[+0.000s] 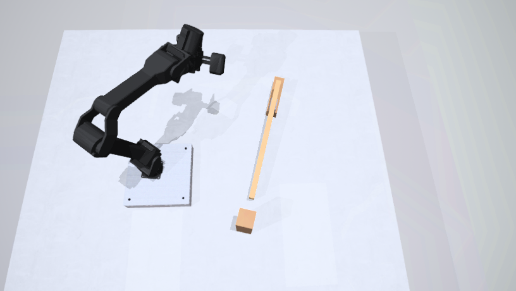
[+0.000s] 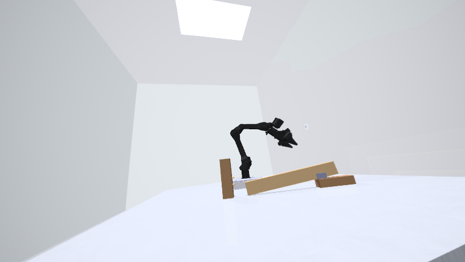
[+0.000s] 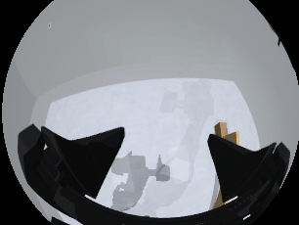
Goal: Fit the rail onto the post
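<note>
The long wooden rail (image 1: 260, 148) (image 2: 289, 178) slopes from the low footboard block (image 1: 279, 80) (image 2: 338, 180) down to the table. Its near end lies on the table a short gap in front of the short wooden post (image 1: 246, 218) (image 2: 226, 178). The pegs show only as tiny stubs on the post's side in the exterior view. My gripper (image 1: 203, 49) (image 2: 290, 144) (image 3: 168, 136) is open and empty. It hangs high above the table, to the left of the rail's far end. In the wrist view a bit of the rail (image 3: 225, 133) shows by the right finger.
The arm's base stands on a pale square plate (image 1: 173, 188) left of the rail. A small grey bracket piece (image 2: 321, 175) sits on the footboard block beside the rail. The white table (image 1: 325, 235) runs wide on all sides.
</note>
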{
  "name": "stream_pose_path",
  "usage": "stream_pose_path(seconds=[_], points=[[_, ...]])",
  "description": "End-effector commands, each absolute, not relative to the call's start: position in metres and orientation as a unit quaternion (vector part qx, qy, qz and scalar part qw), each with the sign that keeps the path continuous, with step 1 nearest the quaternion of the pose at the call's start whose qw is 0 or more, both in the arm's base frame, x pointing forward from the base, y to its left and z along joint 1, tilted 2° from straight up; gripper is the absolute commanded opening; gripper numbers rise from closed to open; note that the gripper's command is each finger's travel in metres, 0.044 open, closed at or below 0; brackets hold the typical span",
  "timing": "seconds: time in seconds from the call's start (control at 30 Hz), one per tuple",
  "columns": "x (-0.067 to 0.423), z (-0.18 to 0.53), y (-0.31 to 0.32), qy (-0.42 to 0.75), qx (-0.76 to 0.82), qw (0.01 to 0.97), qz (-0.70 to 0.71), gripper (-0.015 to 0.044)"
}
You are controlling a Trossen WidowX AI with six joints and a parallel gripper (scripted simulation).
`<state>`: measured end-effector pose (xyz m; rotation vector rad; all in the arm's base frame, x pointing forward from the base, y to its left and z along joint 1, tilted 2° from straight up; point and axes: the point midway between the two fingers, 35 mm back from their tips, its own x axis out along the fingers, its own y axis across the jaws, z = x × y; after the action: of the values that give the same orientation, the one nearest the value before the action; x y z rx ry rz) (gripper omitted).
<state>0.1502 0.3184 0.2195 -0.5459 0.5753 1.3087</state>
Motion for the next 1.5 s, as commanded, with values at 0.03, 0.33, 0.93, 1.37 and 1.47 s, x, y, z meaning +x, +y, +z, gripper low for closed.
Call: stream_pose_path(seconds=[0.03, 0.33, 0.93, 1.37, 1.47], points=[[0.228, 0.189, 0.278, 0.305, -0.325, 0.730, 0.519, 0.0440], [0.322, 0.140, 0.175, 0.402, -0.425, 0.676, 0.447, 0.0440], [0.362, 0.081, 0.002, 0.528, -0.456, 0.548, 0.461, 0.0440], [0.364, 0.063, 0.002, 0.528, -0.456, 0.548, 0.461, 0.0440], [0.365, 0.058, 0.002, 0.528, -0.456, 0.548, 0.461, 0.0440]])
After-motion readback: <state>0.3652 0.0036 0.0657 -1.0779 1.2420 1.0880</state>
